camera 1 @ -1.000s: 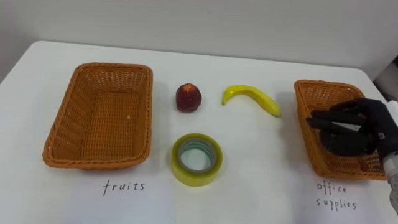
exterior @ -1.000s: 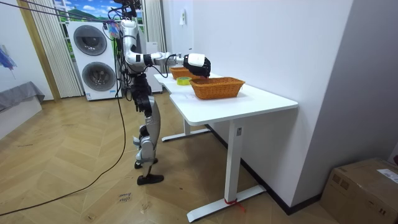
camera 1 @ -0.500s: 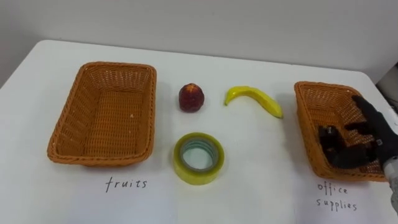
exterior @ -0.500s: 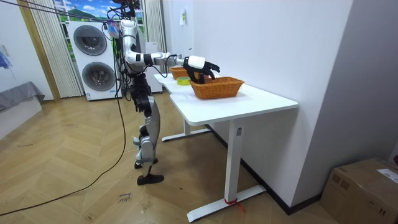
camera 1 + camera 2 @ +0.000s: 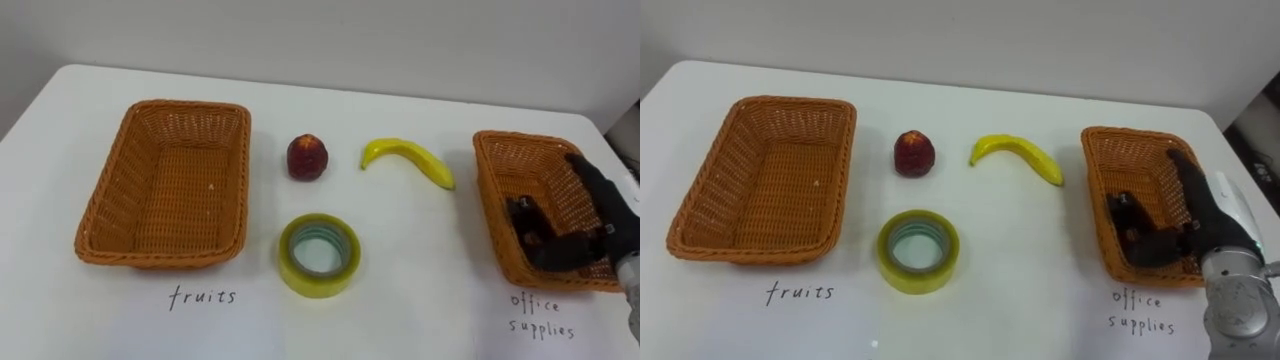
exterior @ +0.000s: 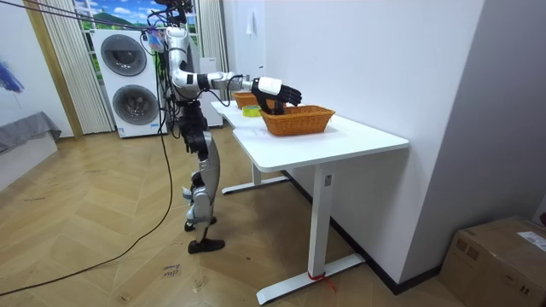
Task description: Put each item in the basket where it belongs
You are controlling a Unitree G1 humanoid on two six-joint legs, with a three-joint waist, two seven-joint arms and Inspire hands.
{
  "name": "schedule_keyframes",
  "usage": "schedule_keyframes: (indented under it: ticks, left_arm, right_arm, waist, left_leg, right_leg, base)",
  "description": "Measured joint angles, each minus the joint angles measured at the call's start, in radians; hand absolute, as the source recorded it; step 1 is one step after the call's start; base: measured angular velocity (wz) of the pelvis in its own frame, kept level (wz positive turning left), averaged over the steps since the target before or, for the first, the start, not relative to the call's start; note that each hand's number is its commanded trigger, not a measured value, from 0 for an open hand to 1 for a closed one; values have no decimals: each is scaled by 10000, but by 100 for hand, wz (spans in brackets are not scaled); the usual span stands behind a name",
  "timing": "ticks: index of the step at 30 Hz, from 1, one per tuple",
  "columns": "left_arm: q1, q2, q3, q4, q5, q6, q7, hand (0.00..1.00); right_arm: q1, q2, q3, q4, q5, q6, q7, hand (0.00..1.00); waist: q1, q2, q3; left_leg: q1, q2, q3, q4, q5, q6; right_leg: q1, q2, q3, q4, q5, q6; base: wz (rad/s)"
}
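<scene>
- Progress looks slight: judging by what lies on the desk (image 5: 420,300), nearly all the sorting is left to do.
- By the desk's left edge, the left basket (image 5: 190,105) holds no fruit.
- Toward the far edge, the red fruit (image 5: 308,157) and the banana (image 5: 408,157) lie on the bare desk between the two baskets, apart from each other. Both belong in the left basket.
- Nearer the front edge, the yellow tape roll (image 5: 318,254) lies flat, just beside the left basket's front right corner. It belongs in the right basket (image 5: 520,138).
- By the desk's right edge, the right hand (image 5: 605,220) hangs inside the right basket, fingers straight and spread, gripping nothing.
- A dark shape (image 5: 522,212) by its thumb may be a supply already dropped in; I cannot tell.
</scene>
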Motion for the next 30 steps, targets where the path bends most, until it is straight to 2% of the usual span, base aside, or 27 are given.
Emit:
schedule_keyframes:
  ticks: [9, 16, 20, 25, 30]
  left_arm:
    - [-47, 21, 4, 79, -16, -75, 87, 0]
    - [25, -8, 3, 171, 4, -218, 83, 0]
    - [33, -13, -11, 161, -14, -242, 83, 0]
    - [37, -11, -41, 163, -30, -372, 83, 0]
    - [34, -11, -40, 169, -36, -406, 83, 0]
  right_arm:
    - [-14, -4, -4, -137, -7, -25, -276, 0]
    - [-208, -1, -143, -1486, 96, -193, -1523, 0]
    - [-432, -1, -143, -2217, 529, -477, -2125, 0]
    - [-578, -2, -103, -2855, 1284, -515, -2480, 0]
    - [-802, -2, -67, -2957, 1330, -619, -2714, 0]
  waist:
    - [-18, -6, 0]
    - [-18, 67, 33]
    - [-16, 103, 29]
    - [7, 154, 26]
    - [36, 212, 29]
  left_leg:
    - [85, -29, -3, -30, 1, 0]
    - [186, 0, 2, -73, -1, -1]
    - [170, -5, 0, -65, -1, -2]
    - [58, -2, -19, -31, 0, -1]
    - [58, -3, -20, -42, -1, -1]
  right_leg:
    - [99, 9, 34, 3, 0, 0]
    - [191, 15, 30, 11, 0, 0]
    - [180, 20, 27, 20, 0, 0]
    - [97, 17, 19, 28, 1, -1]
    - [98, 25, 24, 27, 1, -1]
  base:
    - [0]
    - [0]
    - [0]
    - [0]
    - [0]
